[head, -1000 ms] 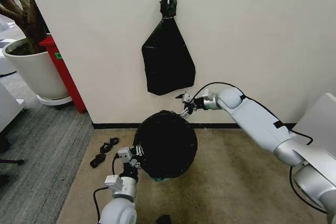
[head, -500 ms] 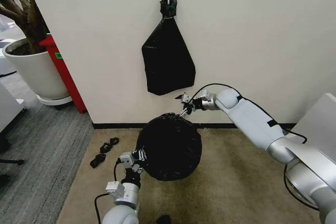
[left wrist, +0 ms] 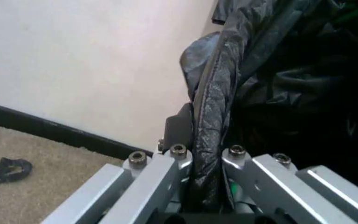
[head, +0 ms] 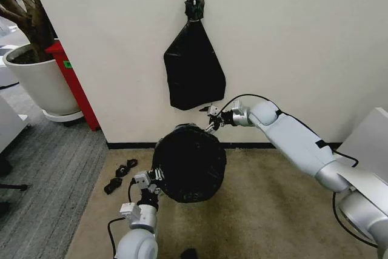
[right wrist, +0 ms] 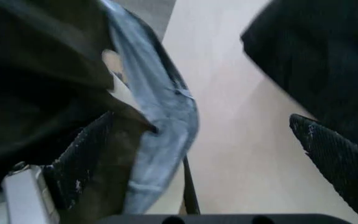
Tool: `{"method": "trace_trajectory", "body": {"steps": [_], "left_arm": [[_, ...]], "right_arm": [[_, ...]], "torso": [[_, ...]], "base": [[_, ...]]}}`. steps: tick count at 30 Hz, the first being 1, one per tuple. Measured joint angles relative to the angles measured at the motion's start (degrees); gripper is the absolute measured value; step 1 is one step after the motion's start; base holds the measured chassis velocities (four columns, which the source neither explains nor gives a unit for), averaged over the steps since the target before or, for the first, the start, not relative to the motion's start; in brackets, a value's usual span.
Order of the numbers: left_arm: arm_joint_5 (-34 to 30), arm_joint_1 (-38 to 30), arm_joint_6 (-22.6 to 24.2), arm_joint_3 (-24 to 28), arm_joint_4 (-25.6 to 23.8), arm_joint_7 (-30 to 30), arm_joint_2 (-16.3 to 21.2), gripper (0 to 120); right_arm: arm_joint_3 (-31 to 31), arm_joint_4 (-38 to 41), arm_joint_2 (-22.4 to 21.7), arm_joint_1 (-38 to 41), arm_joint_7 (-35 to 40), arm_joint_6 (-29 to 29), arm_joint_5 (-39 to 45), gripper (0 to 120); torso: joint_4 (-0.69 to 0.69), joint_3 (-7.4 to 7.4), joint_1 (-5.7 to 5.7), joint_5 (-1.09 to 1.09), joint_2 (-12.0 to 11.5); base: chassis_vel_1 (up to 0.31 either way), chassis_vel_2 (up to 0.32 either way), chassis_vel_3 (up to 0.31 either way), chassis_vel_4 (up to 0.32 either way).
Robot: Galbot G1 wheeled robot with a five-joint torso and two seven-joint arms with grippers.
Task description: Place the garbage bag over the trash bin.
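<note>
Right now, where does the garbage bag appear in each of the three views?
Head view: the garbage bag bulges at centre, on the floor below the wall, between both pincers.
Left wrist view: a black fold runs between the left pincer's fingers.
Right wrist view: dark plastic beside a finger of the right pincer.
Shared landmark: the cream wall.

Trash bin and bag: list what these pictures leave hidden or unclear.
- Trash bin: in the head view the garbage bag drapes over it, so its rim and walls are hidden.
- Left hand: clamped on a fold of bag; the fold hides the inner pads.
- Right hand: at the bag's far edge; its wrist view is blurred, but its fingers are open.
</note>
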Motion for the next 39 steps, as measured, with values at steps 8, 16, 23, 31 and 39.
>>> {"method": "trace_trajectory", "body": {"steps": [8, 16, 23, 31, 39], "left_arm": [[-0.30, -1.35, 0.06, 0.17, 2.96, -0.40, -0.51, 2], [-3.54, -2.32, 0.81, 0.00, 5.08, -2.46, -0.87, 2], [-13.22, -2.80, 4.16, -0.15, 3.19, -7.27, -1.78, 2], [-23.49, -2.51, 10.56, 0.03, -2.51, -13.42, -2.86, 2], [-27.82, 0.51, 19.22, 1.14, -7.16, -20.78, -4.12, 2]], "right_arm": [[4.12, 4.87, -1.14, -1.76, 0.47, -0.44, 1.20, 100], [9.82, 11.86, -4.06, -6.09, 3.48, -0.48, 4.82, 100], [14.23, 27.85, -9.95, -18.34, 32.09, -5.21, 13.04, 100], [19.76, 48.30, -9.48, -33.52, 71.15, -23.70, 18.82, 100], [23.37, 59.43, -6.31, -46.70, 73.92, -26.23, 13.84, 100]], "torso": [[0.01, 0.00, 0.00, 0.01, 0.00], [0.01, 0.01, 0.00, 0.01, 0.00], [-0.02, 0.00, 0.00, 0.04, 0.00], [0.01, -0.01, 0.00, -0.02, 0.01], [-0.01, -0.01, 0.00, -0.01, 0.01]], "base": [[0.000, 0.000, 0.000, 0.000], [0.000, 0.000, 0.000, 0.000], [0.000, 0.000, 0.000, 0.000], [0.000, 0.000, 0.000, 0.000], [0.000, 0.000, 0.000, 0.000]]}}
